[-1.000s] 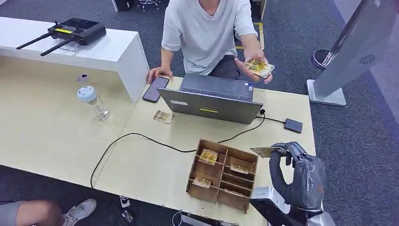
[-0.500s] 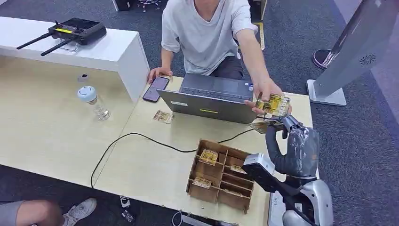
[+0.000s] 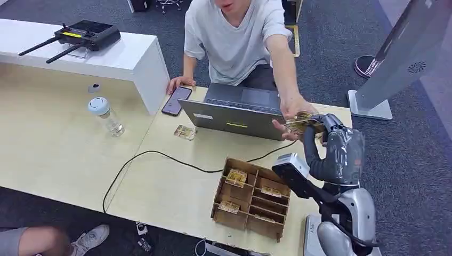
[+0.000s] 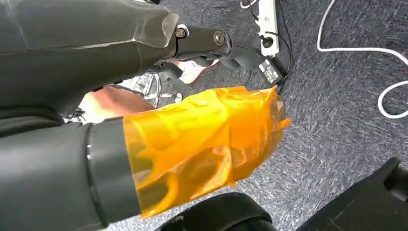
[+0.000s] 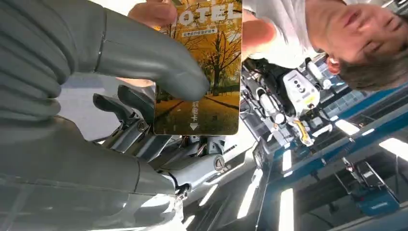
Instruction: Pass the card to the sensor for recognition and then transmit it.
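So I'm at a pale wood table point(image 3: 64, 160) on dark grey carpet, with a laptop point(image 3: 240, 114), a phone point(image 3: 176, 100), a water bottle point(image 3: 106, 116) and a compartment box point(image 3: 250, 198). The card point(image 5: 202, 72) is yellow, an autumn-tree photo with "OTEL" printed. My right hand point(image 3: 333, 146) pinches it beside the laptop, the person's hand point(image 3: 290, 114) touching it. Left hand point(image 4: 202, 139): hanging.

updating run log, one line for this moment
phase: handover | right hand: pinches card | person's hand: at card | left hand: hanging
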Controlling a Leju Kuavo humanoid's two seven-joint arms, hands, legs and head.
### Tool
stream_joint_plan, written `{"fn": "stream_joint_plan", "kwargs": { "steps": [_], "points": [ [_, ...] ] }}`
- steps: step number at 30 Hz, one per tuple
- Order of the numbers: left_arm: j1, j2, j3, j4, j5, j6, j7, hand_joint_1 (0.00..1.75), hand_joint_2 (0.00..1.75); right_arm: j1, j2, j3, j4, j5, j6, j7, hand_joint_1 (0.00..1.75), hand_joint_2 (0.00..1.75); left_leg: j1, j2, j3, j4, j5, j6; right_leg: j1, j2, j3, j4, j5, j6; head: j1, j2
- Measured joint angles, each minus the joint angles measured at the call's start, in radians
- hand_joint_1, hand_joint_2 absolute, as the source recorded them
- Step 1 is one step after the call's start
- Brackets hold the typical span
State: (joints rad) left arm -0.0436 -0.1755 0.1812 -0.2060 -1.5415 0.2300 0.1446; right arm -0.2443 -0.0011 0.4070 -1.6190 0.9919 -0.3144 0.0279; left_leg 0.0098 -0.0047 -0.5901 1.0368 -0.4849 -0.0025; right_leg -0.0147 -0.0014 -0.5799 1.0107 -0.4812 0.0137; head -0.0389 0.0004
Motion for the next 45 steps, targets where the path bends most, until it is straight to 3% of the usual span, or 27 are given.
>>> {"fn": "stream_joint_plan", "kwargs": {
  "steps": [10, 11, 12, 13, 14, 15, 16, 17, 19, 20, 34, 45],
  "points": [
    [0.0, 0.0, -0.002, 0.0, 0.0, -0.001, 0.0, 0.0, 0.0, -0.011, 0.011, -0.002, 0.038, 0.014, -0.006, 0.015, 1.75, 1.75, 0.0, 0.0, 0.0, 0.0, 0.0, 0.0, 0.0, 0.0, 0.0, 0.0, 0.0, 0.0, 0.0, 0.0],
    [0.0, 0.0, -0.002, 0.0, 0.0, -0.001, 0.0, 0.0, 0.0, -0.011, 0.011, -0.002, 0.039, 0.014, -0.006, 0.016, 1.64, 1.75, 0.0, 0.0, 0.0, 0.0, 0.0, 0.0, 0.0, 0.0, 0.0, 0.0, 0.0, 0.0, 0.0, 0.0],
    [0.0, 0.0, -0.002, 0.0, 0.0, -0.001, 0.0, 0.0, 0.0, -0.011, 0.011, -0.002, 0.039, 0.015, -0.006, 0.018, 1.36, 1.75, 0.0, 0.0, 0.0, 0.0, 0.0, 0.0, 0.0, 0.0, 0.0, 0.0, 0.0, 0.0, 0.0, 0.0],
    [0.0, 0.0, -0.002, 0.0, 0.0, -0.002, 0.0, 0.0, 0.0, -0.011, 0.011, -0.002, 0.041, 0.02, -0.006, 0.021, 0.84, 1.75, 0.0, 0.0, 0.0, 0.0, 0.0, 0.0, 0.0, 0.0, 0.0, 0.0, 0.0, 0.0, 0.0, 0.0],
    [0.0, 0.0, -0.002, 0.0, 0.0, -0.002, 0.0, 0.0, 0.0, -0.011, 0.011, -0.002, 0.043, 0.029, -0.003, 0.025, 1.1, 1.75, 0.0, 0.0, 0.0, 0.0, 0.0, 0.0, 0.0, 0.0, 0.0, 0.0, 0.0, 0.0, 0.0, 0.0],
    [0.0, 0.0, -0.002, 0.0, 0.0, -0.002, 0.0, 0.0, 0.0, -0.011, 0.011, -0.002, 0.045, 0.036, -0.001, 0.028, 0.68, 1.75, 0.0, 0.0, 0.0, 0.0, 0.0, 0.0, 0.0, 0.0, 0.0, 0.0, 0.0, 0.0, 0.0, 0.0],
    [0.0, 0.0, -0.002, 0.0, 0.0, -0.002, 0.0, 0.0, 0.0, -0.011, 0.011, -0.002, 0.047, 0.038, 0.0, 0.032, 0.1, 1.75, 0.0, 0.0, 0.0, 0.0, 0.0, 0.0, 0.0, 0.0, 0.0, 0.0, 0.0, 0.0, 0.0, 0.0],
    [0.0, 0.0, -0.002, 0.0, 0.0, -0.003, 0.0, 0.0, 0.0, -0.011, 0.011, -0.002, 0.048, 0.042, 0.001, 0.035, 0.0, 1.75, 0.0, 0.0, 0.0, 0.0, 0.0, 0.0, 0.0, 0.0, 0.0, 0.0, 0.0, 0.0, 0.0, 0.0],
    [0.0, 0.0, -0.002, 0.0, 0.0, -0.005, 0.0, 0.0, 0.0, -0.011, 0.011, -0.002, 0.053, 0.05, 0.008, 0.043, 0.0, 1.75, 0.0, 0.0, 0.0, 0.0, 0.0, 0.0, 0.0, 0.0, 0.0, 0.0, 0.0, 0.0, 0.0, 0.0],
    [0.0, 0.0, -0.002, 0.0, 0.001, -0.005, 0.001, 0.0, 0.0, -0.011, 0.011, -0.003, 0.054, 0.056, 0.011, 0.047, 0.0, 0.0, 0.0, 0.0, 0.0, 0.0, 0.0, 0.0, 0.0, 0.0, 0.0, 0.0, 0.0, 0.0, 0.0, 0.0],
    [0.001, 0.0, -0.002, 0.0, 0.015, 0.0, 0.002, 0.0, 0.0, 0.007, 0.011, -0.002, 0.051, 0.096, 0.018, 0.07, 0.0, 0.0, 0.0, 0.0, 0.0, 0.0, 0.0, 0.0, 0.0, 0.0, 0.0, 0.0, 0.0, 0.0, 0.0, 0.0],
    [0.013, 0.0, 0.006, 0.0, 0.067, 0.04, -0.001, 0.0, 0.0, 0.17, 0.017, 0.007, -0.094, -0.059, -0.075, -0.097, 0.0, 0.0, 0.0, 0.0, 0.0, 0.0, -0.001, 0.0, 0.0, 0.0, 0.0, 0.0, -0.001, 0.0, 0.0, 0.0]
  ]
}}
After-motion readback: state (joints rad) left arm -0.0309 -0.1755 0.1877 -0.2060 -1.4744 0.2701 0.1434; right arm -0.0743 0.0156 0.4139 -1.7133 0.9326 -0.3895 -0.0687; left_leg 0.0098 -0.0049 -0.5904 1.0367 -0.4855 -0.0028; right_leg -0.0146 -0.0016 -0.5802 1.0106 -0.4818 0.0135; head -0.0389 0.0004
